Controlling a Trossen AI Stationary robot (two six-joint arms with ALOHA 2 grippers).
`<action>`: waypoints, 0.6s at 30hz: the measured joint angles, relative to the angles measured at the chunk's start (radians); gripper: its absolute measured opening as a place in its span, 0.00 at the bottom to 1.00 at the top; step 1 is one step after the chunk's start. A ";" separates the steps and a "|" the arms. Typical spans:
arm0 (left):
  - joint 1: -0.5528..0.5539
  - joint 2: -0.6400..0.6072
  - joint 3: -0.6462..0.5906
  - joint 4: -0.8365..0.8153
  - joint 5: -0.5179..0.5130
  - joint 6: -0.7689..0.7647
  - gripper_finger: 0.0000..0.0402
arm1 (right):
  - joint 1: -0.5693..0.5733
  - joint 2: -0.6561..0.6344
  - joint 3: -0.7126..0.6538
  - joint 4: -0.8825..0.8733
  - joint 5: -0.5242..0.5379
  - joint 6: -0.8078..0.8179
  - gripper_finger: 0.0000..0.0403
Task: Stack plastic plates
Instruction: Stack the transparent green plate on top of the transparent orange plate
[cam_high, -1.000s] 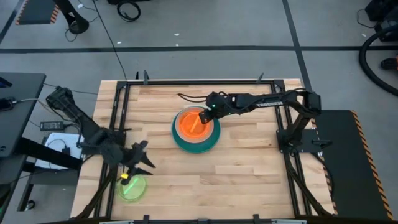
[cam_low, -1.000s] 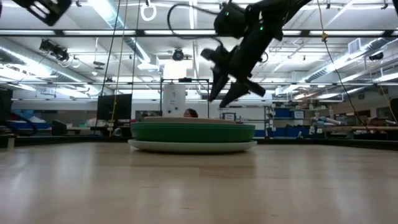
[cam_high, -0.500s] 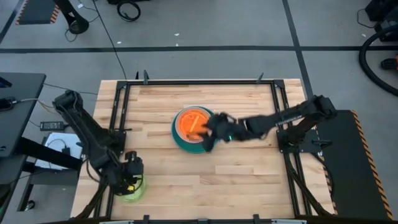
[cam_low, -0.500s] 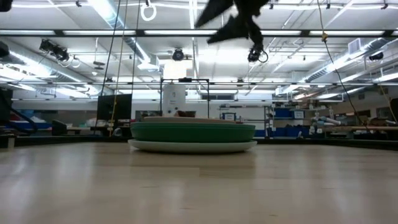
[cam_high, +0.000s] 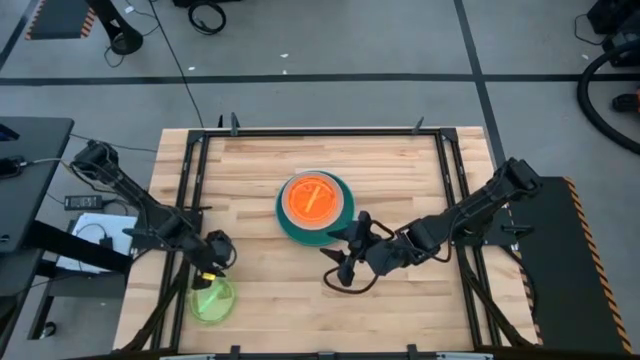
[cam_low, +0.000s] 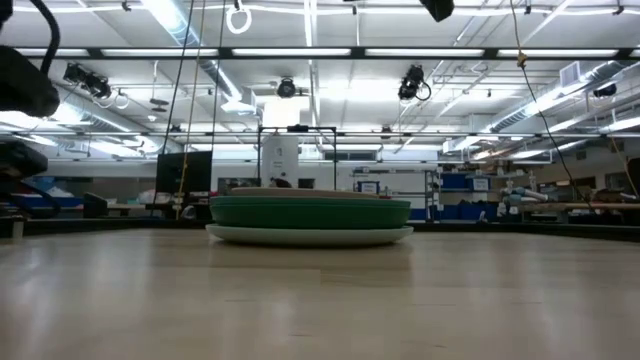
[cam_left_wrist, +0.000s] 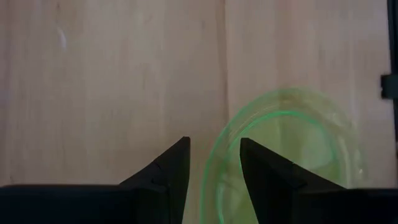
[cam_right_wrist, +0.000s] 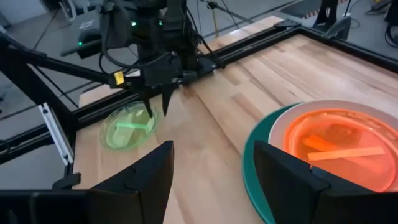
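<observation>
A stack of plates (cam_high: 315, 207) sits mid-table with a translucent orange plate (cam_right_wrist: 339, 146) on top, a pale rim under it and a teal plate (cam_high: 290, 228) around it. In the low view the stack (cam_low: 310, 215) shows dark green over a pale bottom plate. The lime green plate (cam_high: 212, 300) lies flat near the near-left corner. My left gripper (cam_left_wrist: 214, 146) is open, pointing down over that plate's far rim (cam_left_wrist: 214, 158), a finger on either side of it. My right gripper (cam_right_wrist: 212, 146) is open and raised, on the near-right side of the stack (cam_high: 345, 258).
Black metal rails (cam_high: 190, 200) frame the wooden table (cam_high: 400, 170) on all sides. Bare wood lies between the stack and the lime plate. Cables and stands stand beyond the table's left edge (cam_high: 90, 205).
My right gripper has drawn back from over the orange plate toward the near edge and has risen out of the low view, staying open. My left gripper dipped toward the lime plate, then came back a little toward the far edge. The plates have not moved.
</observation>
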 joint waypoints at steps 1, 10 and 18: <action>0.005 0.000 -0.006 0.007 0.014 0.015 0.37 | -0.001 0.000 0.000 -0.003 0.000 0.008 0.57; 0.005 0.002 -0.098 0.094 0.097 0.038 0.37 | -0.026 0.000 0.000 0.002 -0.001 0.013 0.57; 0.005 0.001 -0.072 0.094 0.097 0.039 0.37 | -0.041 0.000 0.000 0.002 -0.004 -0.004 0.57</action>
